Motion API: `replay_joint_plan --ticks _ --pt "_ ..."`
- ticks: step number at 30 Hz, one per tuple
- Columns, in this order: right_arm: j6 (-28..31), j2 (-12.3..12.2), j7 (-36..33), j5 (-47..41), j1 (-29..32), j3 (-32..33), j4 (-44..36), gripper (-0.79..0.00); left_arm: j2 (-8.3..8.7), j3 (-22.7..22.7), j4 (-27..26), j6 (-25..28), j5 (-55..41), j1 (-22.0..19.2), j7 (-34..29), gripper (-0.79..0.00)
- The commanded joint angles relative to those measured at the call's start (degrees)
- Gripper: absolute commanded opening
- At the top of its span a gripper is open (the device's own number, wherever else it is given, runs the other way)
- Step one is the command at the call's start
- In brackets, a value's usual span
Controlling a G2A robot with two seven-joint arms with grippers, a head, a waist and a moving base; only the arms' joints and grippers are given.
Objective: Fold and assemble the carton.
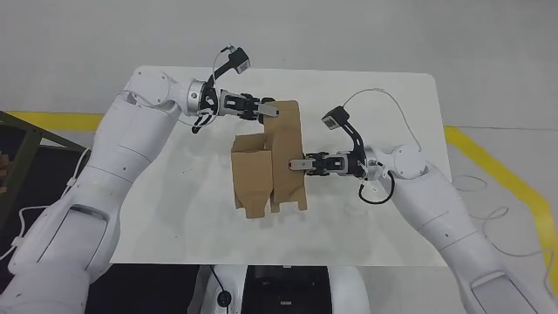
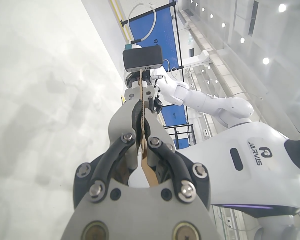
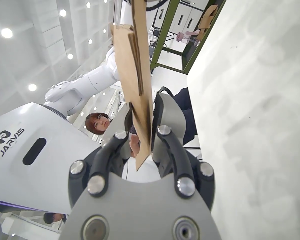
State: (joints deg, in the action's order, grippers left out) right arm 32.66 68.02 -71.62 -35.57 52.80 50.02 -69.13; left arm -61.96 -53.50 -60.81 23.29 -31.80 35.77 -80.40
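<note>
A flat brown carton [image 1: 272, 159] is held above the white table [image 1: 174, 218], its flaps spread toward the near side. My left gripper [image 1: 268, 111] is shut on the carton's far edge; in the left wrist view the cardboard edge [image 2: 141, 116] runs between the closed fingers [image 2: 121, 123]. My right gripper [image 1: 295, 163] is closing on the carton's right edge. In the right wrist view the cardboard panel [image 3: 137, 81] stands edge-on between the two fingers [image 3: 168, 111], with a second folded layer beside it.
The white table [image 3: 252, 101] extends around the carton on all sides. A dark green frame [image 1: 17, 148] stands off the table's left edge. Yellow floor tape [image 1: 488, 153] runs past the right side.
</note>
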Motion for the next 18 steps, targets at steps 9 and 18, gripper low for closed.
replay_joint_plan --ticks 9,18 --pt "0.07 -0.14 0.07 -0.65 -0.23 -0.63 -0.02 -0.785 -0.22 -0.18 0.08 0.34 0.38 0.18 -0.19 -0.785" --pt "0.14 -0.24 0.14 -1.01 -0.44 -1.19 -0.07 -0.785 -0.13 -1.27 -0.71 0.79 -0.09 0.61 0.21 0.000"
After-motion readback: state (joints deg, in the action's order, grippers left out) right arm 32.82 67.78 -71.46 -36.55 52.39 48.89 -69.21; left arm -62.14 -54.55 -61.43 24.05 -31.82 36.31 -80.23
